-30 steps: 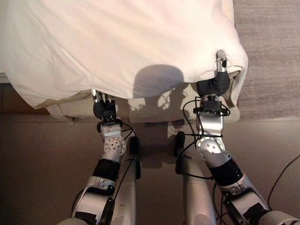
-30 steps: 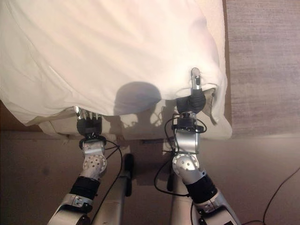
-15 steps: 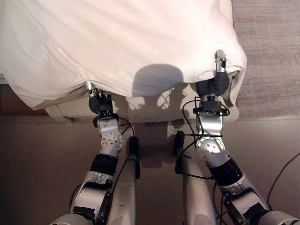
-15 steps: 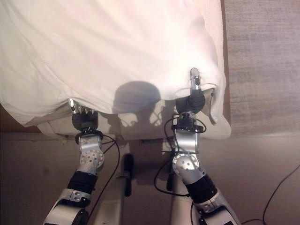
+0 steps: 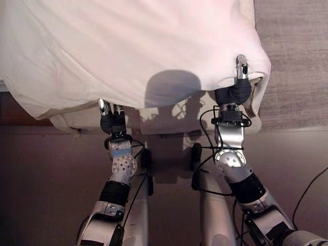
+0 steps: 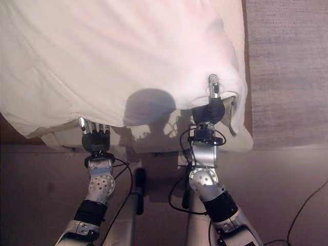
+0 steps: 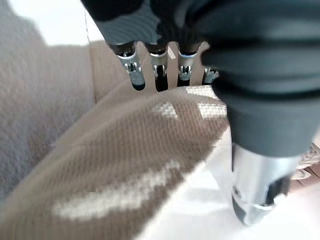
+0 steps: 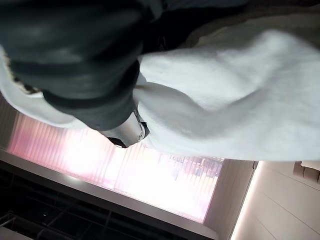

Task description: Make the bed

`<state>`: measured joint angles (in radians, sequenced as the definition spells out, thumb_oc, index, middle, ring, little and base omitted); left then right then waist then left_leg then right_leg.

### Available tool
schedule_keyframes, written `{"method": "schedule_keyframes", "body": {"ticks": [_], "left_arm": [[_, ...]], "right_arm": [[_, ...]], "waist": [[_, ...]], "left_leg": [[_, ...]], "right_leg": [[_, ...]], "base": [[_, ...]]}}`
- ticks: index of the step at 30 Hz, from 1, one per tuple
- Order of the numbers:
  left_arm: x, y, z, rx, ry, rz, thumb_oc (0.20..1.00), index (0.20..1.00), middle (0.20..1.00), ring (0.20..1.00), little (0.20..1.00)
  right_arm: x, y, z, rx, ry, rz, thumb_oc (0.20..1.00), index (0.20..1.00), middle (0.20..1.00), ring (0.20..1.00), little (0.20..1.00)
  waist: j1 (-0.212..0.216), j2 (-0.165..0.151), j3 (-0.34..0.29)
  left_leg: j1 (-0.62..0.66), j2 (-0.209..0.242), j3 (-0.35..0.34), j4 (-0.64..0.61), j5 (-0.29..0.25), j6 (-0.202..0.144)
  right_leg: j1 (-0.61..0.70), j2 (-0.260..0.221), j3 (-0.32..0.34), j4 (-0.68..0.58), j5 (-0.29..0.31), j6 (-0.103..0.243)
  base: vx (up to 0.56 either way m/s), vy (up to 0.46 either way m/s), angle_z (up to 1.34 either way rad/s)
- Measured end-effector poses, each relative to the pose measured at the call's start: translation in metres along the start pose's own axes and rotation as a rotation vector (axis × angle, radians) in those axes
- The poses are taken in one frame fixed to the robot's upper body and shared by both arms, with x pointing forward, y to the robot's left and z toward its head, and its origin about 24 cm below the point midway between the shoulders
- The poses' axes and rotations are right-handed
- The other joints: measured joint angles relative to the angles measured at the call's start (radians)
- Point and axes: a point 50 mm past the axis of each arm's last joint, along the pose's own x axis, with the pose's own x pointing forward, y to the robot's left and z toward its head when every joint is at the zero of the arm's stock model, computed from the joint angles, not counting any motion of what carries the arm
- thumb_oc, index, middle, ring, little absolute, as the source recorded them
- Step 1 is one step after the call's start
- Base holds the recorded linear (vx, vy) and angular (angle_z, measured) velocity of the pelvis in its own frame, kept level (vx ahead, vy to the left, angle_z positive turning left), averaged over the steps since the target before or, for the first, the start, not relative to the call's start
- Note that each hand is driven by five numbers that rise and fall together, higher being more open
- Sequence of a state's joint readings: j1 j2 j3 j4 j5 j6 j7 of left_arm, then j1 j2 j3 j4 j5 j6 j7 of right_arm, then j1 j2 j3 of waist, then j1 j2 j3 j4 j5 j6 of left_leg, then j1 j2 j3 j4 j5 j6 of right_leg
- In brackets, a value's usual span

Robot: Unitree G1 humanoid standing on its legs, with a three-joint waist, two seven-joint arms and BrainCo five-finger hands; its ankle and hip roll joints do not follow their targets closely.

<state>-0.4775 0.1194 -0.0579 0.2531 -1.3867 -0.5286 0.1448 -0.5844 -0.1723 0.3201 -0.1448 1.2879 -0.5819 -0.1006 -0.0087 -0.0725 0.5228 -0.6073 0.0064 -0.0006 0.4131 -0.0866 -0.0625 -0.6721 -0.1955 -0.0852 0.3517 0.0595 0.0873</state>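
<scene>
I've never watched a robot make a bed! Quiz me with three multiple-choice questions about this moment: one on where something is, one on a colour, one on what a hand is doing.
1. Where is the right hand?
A. at the duvet's corner by the carpet
B. on the floor
C. on a pillow

2. What colour is the duvet?
A. blue
B. white
C. red

3. What is the right hand doing?
A. hanging idle
B. pinching the duvet's edge
C. holding a cup

Answers: 1 A, it sits at the corner nearest the grey carpet. 2 B, the cover looks white. 3 B, its thumb lies over the cloth. The left hand reaches under the hem.
</scene>
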Motion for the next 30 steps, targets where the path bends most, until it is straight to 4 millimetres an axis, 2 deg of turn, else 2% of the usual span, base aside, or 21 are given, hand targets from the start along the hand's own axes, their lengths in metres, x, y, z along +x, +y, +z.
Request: {"method": "schedule_keyframes", "body": {"ticks": [7, 15, 21, 23, 29, 30], "left_arm": [[0.004, -0.003, 0.003, 0.012, -0.011, 0.003, 1.0, 1.0, 1.0, 1.0, 1.0], [0.023, -0.02, 0.008, 0.072, -0.04, -0.003, 1.0, 1.0, 1.0, 1.0, 1.0], [0.029, -0.015, 0.011, 0.14, -0.056, 0.058, 1.0, 1.0, 1.0, 1.0, 1.0], [0.037, -0.005, 0.017, 0.21, -0.072, 0.115, 1.0, 1.0, 1.0, 1.0, 1.0], [0.041, 0.002, 0.026, 0.228, -0.095, 0.173, 1.0, 1.0, 1.0, 1.0, 1.0], [0.042, 0.004, 0.026, 0.231, -0.097, 0.183, 0.749, 0.749, 0.749, 0.749, 0.749]], "right_arm": [[0.0, 0.0, -0.001, -0.002, 0.009, 0.001, 0.2, 0.2, 0.2, 0.2, 0.2], [0.0, -0.003, -0.004, -0.012, 0.028, -0.012, 0.2, 0.2, 0.2, 0.2, 0.2], [-0.001, -0.007, -0.005, -0.02, 0.037, -0.039, 0.2, 0.2, 0.2, 0.2, 0.2], [-0.003, -0.008, -0.007, -0.026, 0.051, -0.051, 0.2, 0.2, 0.2, 0.2, 0.2], [-0.007, -0.012, -0.007, -0.033, 0.06, -0.076, 0.2, 0.2, 0.2, 0.2, 0.2], [-0.007, -0.012, -0.007, -0.034, 0.061, -0.078, 0.2, 0.2, 0.2, 0.2, 0.2]], "waist": [[-0.005, 0.0, 0.0], [-0.003, 0.0, 0.0], [-0.003, 0.0, 0.0], [-0.004, 0.0, 0.0], [-0.006, 0.0, 0.0], [-0.006, 0.0, 0.0]], "left_leg": [[0.002, 0.0, 0.003, 0.0, 0.0, 0.0], [0.004, 0.001, 0.007, 0.007, 0.0, 0.0], [0.001, 0.005, 0.026, 0.017, -0.004, 0.003], [0.0, 0.005, 0.028, 0.018, -0.004, 0.004], [-0.005, 0.007, 0.029, 0.021, -0.007, 0.002], [-0.005, 0.007, 0.029, 0.021, -0.007, 0.003]], "right_leg": [[0.0, 0.001, 0.003, 0.001, 0.0, 0.0], [0.0, 0.001, 0.009, 0.006, 0.002, -0.002], [-0.007, 0.003, 0.02, 0.009, 0.006, -0.001], [-0.008, 0.004, 0.022, 0.009, 0.007, -0.001], [-0.014, 0.006, 0.024, 0.009, 0.008, -0.001], [-0.014, 0.006, 0.024, 0.01, 0.008, -0.001]], "base": [[0.0, 0.0, 0.0], [0.0, 0.0, 0.0], [0.01, 0.003, -0.04], [0.0, 0.003, -0.02], [0.0, 0.0, 0.0], [0.0, 0.0, 0.0]]}}
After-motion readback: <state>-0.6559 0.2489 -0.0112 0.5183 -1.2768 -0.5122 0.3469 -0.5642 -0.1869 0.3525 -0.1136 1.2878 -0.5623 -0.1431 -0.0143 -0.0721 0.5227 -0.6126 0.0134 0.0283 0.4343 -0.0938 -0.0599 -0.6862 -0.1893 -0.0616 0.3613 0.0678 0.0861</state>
